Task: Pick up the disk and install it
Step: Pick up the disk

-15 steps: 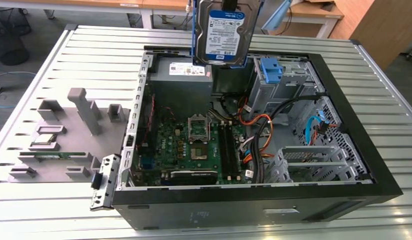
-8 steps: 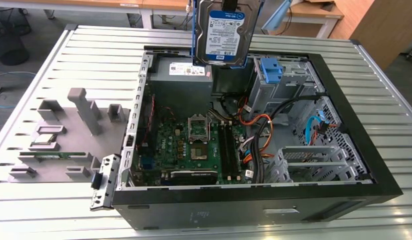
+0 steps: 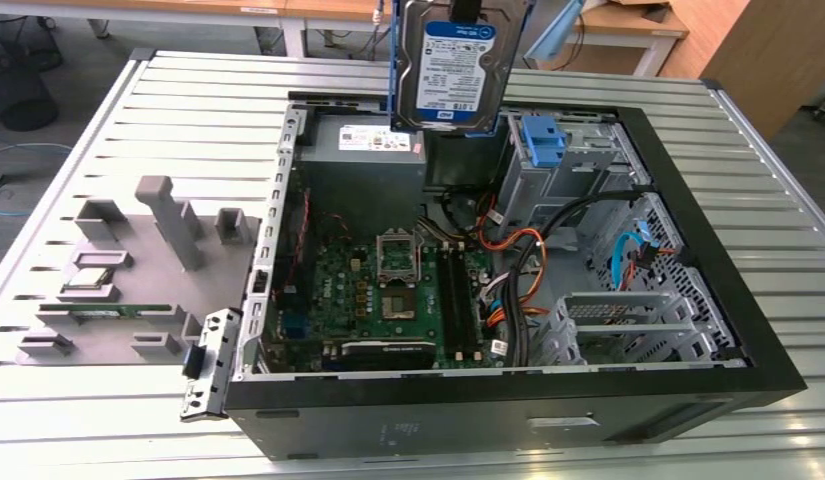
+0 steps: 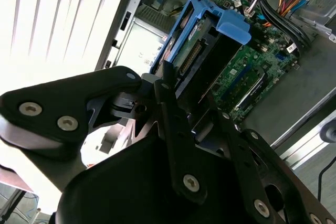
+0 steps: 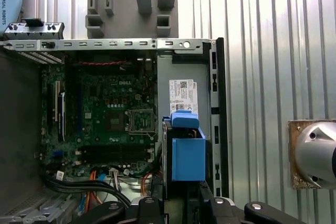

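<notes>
Exterior view: the disk (image 3: pixel 446 65) hung on edge, long axis vertical, over the far side of the open case (image 3: pixel 492 410). The blue bracket (image 3: pixel 543 140) lay lower, just to the exterior view's right. Second wrist view: the tool (image 4: pixel 188 90) pinched the disk's carrier.

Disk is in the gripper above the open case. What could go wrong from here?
1. The gripper holds the disk by one end, hanging over the power supply; a slip would likely drop it into the case.
2. Black and orange cables crowd the space beside the drive cage; the disk's blue carrier could snag them on the way in.
</notes>
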Tool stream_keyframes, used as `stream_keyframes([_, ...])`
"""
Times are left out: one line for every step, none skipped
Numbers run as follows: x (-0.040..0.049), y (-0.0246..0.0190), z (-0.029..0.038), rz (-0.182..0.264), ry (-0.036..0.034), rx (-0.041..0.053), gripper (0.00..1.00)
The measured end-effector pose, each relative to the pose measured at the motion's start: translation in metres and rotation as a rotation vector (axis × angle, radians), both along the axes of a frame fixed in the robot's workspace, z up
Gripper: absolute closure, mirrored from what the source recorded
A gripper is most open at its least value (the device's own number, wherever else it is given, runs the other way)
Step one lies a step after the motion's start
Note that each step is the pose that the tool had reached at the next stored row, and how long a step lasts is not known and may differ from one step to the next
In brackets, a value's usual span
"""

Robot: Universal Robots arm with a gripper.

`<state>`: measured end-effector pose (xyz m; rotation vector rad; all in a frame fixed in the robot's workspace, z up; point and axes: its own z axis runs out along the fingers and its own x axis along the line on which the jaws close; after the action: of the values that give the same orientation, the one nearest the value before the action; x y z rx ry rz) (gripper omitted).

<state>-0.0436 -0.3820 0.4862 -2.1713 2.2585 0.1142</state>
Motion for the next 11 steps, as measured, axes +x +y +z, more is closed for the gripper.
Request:
stream_keyframes([0.0004,0.0000,0.0000,0.000,0.0000,-0.0001,0.65])
stream_keyframes([0.0005,0.0000,0.0000,0.000,0.0000,-0.0001,0.65])
stream_keyframes([0.0007,-0.0002,0.0000,0.000,-0.0001,0.0000,0.65])
stream_keyframes([0.0008,-0.0005,0.0000,0.000,0.0000,-0.0001,0.65])
stream_keyframes([0.0009,-0.0009,0.0001,0.000,0.0001,-0.0002,0.65])
stream_keyframes([0.0009,-0.0013,0.0000,0.000,0.0000,-0.0001,0.65])
stream_keyframes([0.0010,-0.0018,0.0000,0.000,0.0000,-0.0001,0.65])
stream_keyframes([0.0010,-0.0024,0.0000,0.000,0.0000,-0.0001,0.65])
stream_keyframes([0.0011,-0.0031,0.0000,0.000,0.0000,-0.0001,0.65])
stream_keyframes([0.0011,-0.0037,-0.0001,0.000,0.0000,0.0000,0.65])
stream_keyframes([0.0012,-0.0045,-0.0001,0.000,0.0000,0.0000,0.65])
